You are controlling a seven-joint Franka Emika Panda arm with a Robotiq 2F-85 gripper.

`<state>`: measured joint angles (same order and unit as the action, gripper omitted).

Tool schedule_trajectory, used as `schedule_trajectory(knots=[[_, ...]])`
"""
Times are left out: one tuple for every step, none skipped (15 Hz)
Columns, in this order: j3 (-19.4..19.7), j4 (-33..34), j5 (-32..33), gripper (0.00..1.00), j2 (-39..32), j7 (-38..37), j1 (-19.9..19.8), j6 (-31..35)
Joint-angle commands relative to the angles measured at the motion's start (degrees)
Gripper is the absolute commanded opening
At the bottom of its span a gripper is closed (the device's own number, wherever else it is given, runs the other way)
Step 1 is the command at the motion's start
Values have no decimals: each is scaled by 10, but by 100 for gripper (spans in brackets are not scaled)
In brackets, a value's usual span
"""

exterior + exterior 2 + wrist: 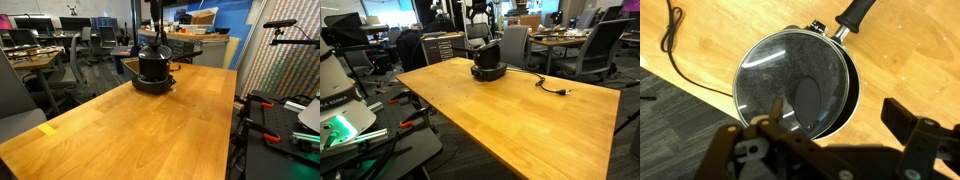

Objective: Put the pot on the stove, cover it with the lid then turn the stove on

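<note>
My gripper (835,122) hangs over the table (925,50), jaws spread wide and empty. Below it the lid (792,85) sits askew on the pot (854,100), tilted, so the pot is only partly covered, with its handle (855,15) sticking out free. In both exterior views the pot stands centred on the stove (153,87). I judge straightening the lid and switching on remain. I cannot make out the stove's control, and the cord (675,50) trails away.
</note>
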<state>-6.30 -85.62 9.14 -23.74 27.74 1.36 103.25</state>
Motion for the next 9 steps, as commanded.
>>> schedule_trajectory(knots=[[3,1,-1,100,0,1,3,-2],[3,0,-1,100,0,1,3,-2],[3,0,-1,100,0,1,3,-2],[3,-1,-1,100,0,1,3,-2],[3,-1,-1,100,0,1,3,-2],[3,-1,-1,100,0,1,3,-2],[8,-19,9,100,3,-25,6,33],[16,-38,26,100,8,-58,11,71],[20,-52,34,100,9,-82,13,91]])
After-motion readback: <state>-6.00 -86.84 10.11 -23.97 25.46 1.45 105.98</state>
